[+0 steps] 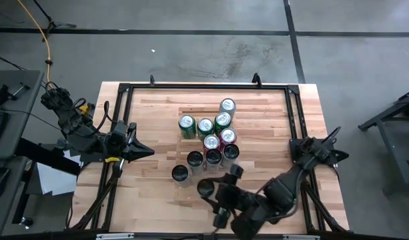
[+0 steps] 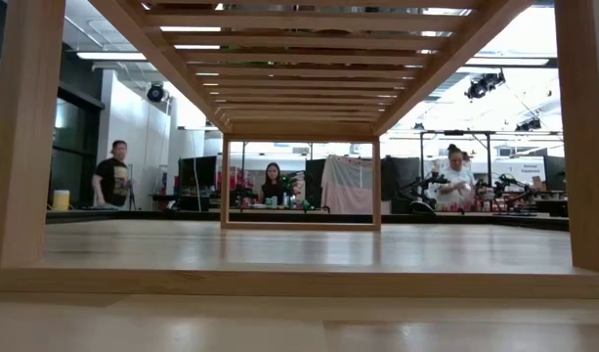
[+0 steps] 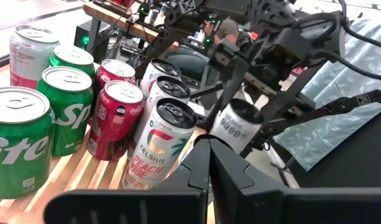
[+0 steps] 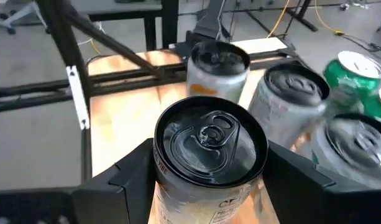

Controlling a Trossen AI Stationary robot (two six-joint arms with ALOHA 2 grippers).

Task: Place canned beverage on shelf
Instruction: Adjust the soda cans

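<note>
Sprite, Coca-Cola and Celsius Peach Vibe cans [image 3: 158, 144] are standing clustered; right gripper [image 4: 206, 177] is grasping a dark-topped can [image 4: 210, 149]; left gripper [image 1: 139, 149] is waiting clenched

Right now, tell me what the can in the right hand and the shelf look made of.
Can: apparently aluminium, with a dark glossy lid, pull tab and pale printed side; the right hand brackets it. Shelf: pale wood slats, visible grain, matte finish, possibly lightly sealed.
</note>
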